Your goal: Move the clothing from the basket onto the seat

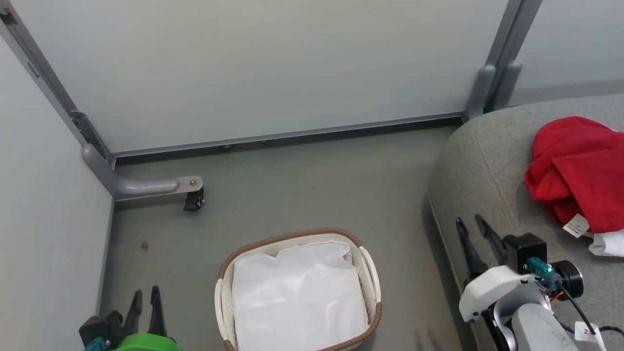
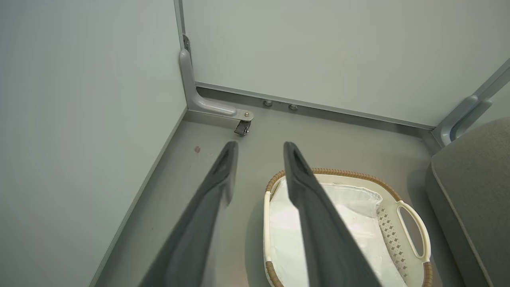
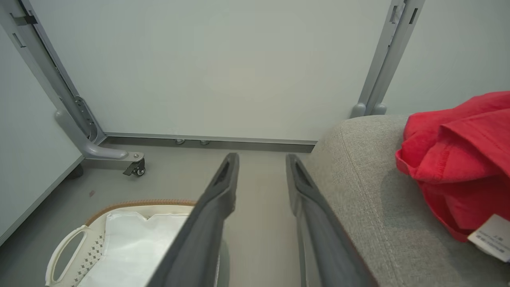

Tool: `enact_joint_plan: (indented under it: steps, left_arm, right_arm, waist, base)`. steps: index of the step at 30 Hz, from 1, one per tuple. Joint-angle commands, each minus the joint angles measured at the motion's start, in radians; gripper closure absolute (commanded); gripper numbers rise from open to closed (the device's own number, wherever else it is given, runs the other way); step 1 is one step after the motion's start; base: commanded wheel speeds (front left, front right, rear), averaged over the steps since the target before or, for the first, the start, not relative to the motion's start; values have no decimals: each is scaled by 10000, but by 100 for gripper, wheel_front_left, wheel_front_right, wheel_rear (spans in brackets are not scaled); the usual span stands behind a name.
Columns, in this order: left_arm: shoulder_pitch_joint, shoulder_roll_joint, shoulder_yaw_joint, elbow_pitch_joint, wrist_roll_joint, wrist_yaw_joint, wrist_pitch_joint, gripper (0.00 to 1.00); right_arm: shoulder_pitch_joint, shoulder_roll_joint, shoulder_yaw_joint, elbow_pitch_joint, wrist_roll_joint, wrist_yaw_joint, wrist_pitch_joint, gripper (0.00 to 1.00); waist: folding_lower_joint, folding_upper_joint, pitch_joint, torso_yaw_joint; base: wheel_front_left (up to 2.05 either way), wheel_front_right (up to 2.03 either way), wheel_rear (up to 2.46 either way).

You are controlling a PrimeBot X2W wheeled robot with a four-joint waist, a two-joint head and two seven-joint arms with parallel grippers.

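The red clothing (image 1: pixel 580 170) lies bunched on the grey seat (image 1: pixel 487 161) at the right, a white tag (image 1: pixel 575 225) at its near edge; it also fills the right of the right wrist view (image 3: pixel 458 163). The cream basket (image 1: pixel 297 292) stands on the floor at bottom centre, holding just its white liner (image 1: pixel 297 287). My right gripper (image 1: pixel 475 226) hovers open over the seat's left edge, left of the clothing, holding nothing. My left gripper (image 1: pixel 145 295) is open at the lower left, beside the basket (image 2: pixel 346 231), with nothing between its fingers (image 2: pixel 223 167).
Pale partition walls close the left and back. A grey bracket foot with a small caster (image 1: pixel 193 199) juts onto the grey floor (image 1: pixel 312 190) at the back left. A grey post (image 1: pixel 497 83) stands behind the seat's rounded corner.
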Motion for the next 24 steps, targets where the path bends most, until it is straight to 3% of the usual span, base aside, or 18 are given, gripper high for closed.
enact_joint_plan:
  steps: [1,24]
  left_arm:
    - [0,-23,2,81,-4,-2,5,100]
    - [-140,-45,171,-771,-3724,-25,1070,100]
  right_arm:
    - [59,21,-1,88,9,0,10,100]
    - [474,14,-375,-525,4359,-3,1086,100]
  waist:
    - [0,0,-1,1]
    - [0,0,-35,-36]
  base:
    - [0,0,0]
    - [0,0,0]
